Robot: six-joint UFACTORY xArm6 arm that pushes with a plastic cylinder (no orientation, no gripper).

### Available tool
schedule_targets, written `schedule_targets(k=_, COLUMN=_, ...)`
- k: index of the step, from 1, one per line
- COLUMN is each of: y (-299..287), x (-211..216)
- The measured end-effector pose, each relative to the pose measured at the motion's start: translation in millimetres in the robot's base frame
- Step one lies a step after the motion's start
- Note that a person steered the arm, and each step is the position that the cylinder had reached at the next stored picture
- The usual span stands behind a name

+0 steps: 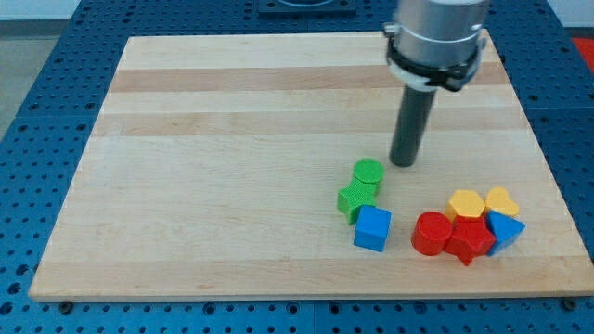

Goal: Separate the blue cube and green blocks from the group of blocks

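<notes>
1. Surface: pale wooden board [232, 139] with lengthwise grain bands, lying on a blue perforated table [37, 56]. The blue table shows on all sides of the board.
2. Arm: grey cylindrical body [436, 37] enters from the view's top right and ends in a dark rod. There is no pincer on this rig, so there is no open or closed state to record.
3. My tip [403, 164] rests on the board just to the view's upper right of the green cylinder [368, 173], with a narrow gap between them.
4. Task blocks: green cylinder, green star-like block [355, 199] and blue cube [373, 228] sit touching in a short chain right of board centre, towards the bottom.
5. Remaining cluster, near the bottom-right corner and apart from the blue cube: red cylinder [431, 232], red star-like block [470, 239], yellow hexagonal block [466, 203], yellow heart-like block [502, 200], blue triangular block [506, 228].
</notes>
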State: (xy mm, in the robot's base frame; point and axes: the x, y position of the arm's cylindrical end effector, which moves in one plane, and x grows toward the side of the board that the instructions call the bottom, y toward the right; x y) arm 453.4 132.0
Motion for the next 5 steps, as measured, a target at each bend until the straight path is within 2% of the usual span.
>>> schedule_targets(k=1, y=39, x=0)
schedule_targets(k=2, y=-7, x=-6)
schedule_targets(k=3, y=-111, x=5)
schedule_targets(k=4, y=-172, x=40)
schedule_targets(k=5, y=-181, x=84)
